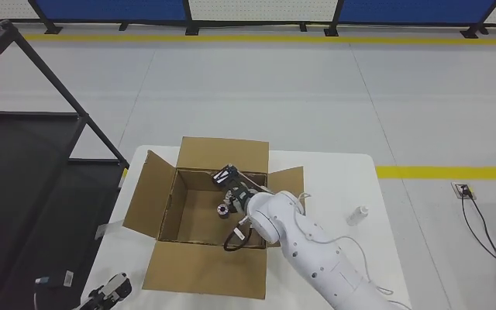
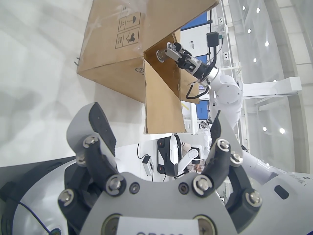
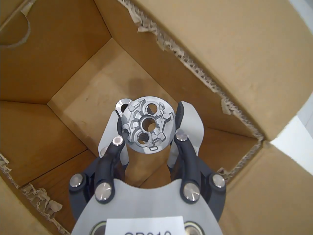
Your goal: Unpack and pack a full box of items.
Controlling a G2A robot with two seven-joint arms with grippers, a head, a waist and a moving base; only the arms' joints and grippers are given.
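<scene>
An open cardboard box [image 1: 167,205] stands on the white table [image 1: 333,174] with its flaps spread. My right gripper [image 3: 149,117] is inside the box, above its floor, where another round metal part stands, shut on a round grey metal disc with holes [image 3: 146,128]. From above, the disc [image 1: 224,208] hangs over the box's middle under the right gripper [image 1: 226,203]. In the left wrist view the box [image 2: 122,57] stands farther off, with the right gripper [image 2: 164,54] and the disc [image 2: 160,56] at its opening. My left gripper [image 2: 156,121] is open and holds nothing, off the table's near left corner [image 1: 108,293].
A small white bottle [image 1: 357,215] stands on the table to the right of the box. A black frame with dark cloth [image 1: 46,163] stands to the left of the table. A cable [image 1: 236,239] loops from the right arm over the box's near edge.
</scene>
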